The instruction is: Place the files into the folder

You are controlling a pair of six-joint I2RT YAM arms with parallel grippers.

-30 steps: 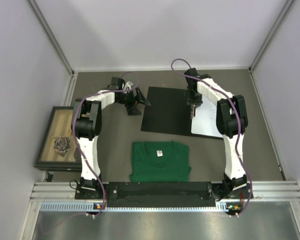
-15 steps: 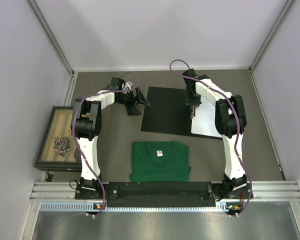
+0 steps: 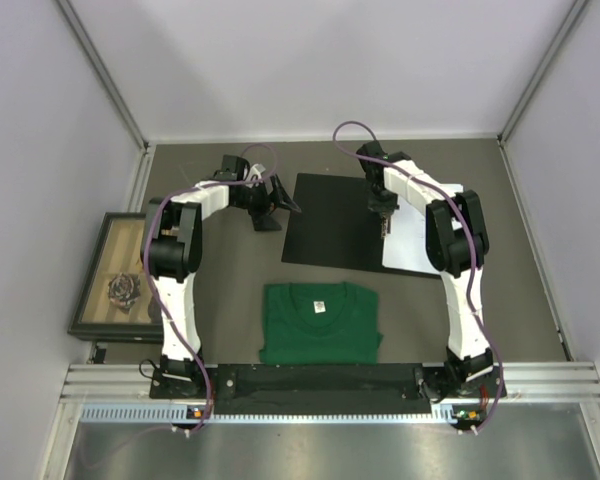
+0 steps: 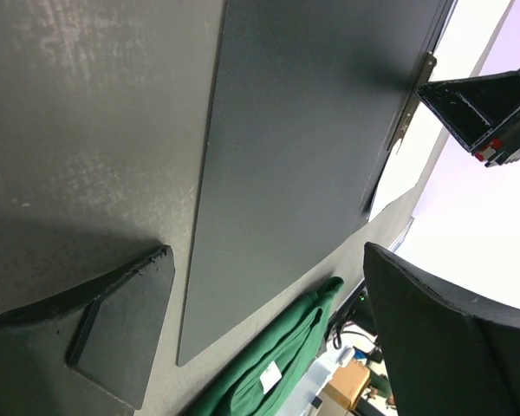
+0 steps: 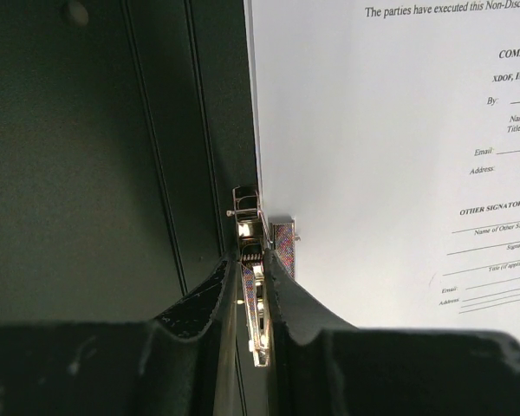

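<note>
One thin black open folder (image 3: 330, 222) carries white printed paper sheets (image 5: 355, 130), the right hand (image 5: 247, 264) clamped on its single shiny metal clip (image 5: 244, 217), the left hand (image 4: 267, 253) spread wide apart.

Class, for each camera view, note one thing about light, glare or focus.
Top external: even, soft light, with the folder a featureless black. Left wrist: a pale sheen on the table, and the near fingers dark and soft. Right wrist: the clip glints in the right gripper, and print on the files is sharp.
</note>
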